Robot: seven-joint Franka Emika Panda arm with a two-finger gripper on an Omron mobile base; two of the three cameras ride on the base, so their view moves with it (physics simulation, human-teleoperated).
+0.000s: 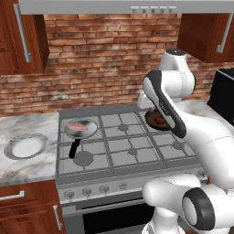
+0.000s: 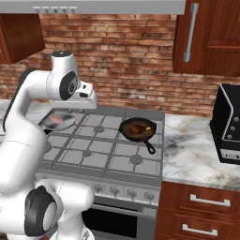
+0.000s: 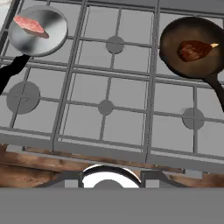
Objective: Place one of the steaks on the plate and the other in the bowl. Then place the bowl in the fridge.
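A: On the marble counter (image 1: 27, 171) left of the stove (image 1: 128, 151), what sits there?

B: The plate (image 1: 25, 147), white with a grey rim, lying flat with nothing on it. It is near the stove's left edge but apart from it.

A: And next to the right?

B: On the stove's far left burner stands a small steel frying pan (image 1: 81, 128), its black handle pointing toward the near edge. The pinkish-red steak (image 1: 78, 125) lies flat inside it. The hand view shows the same steak (image 3: 29, 25) toward the far side of that pan (image 3: 39, 30).

A: Further right?

B: A dark skillet (image 2: 137, 129) is on the far right burner, handle running toward the near right. The dark brown steak (image 2: 137, 128) rests in its middle. In the left base view the arm hides part of that skillet (image 1: 157, 119).

A: Beyond the stove?

B: More marble counter, with a black appliance (image 2: 228, 124) standing at the right edge.

A: The gripper?

B: It hangs high above the stove's near edge, looking down over the burners. Whether its fingers stand wide or narrow cannot be told; nothing is seen between them.
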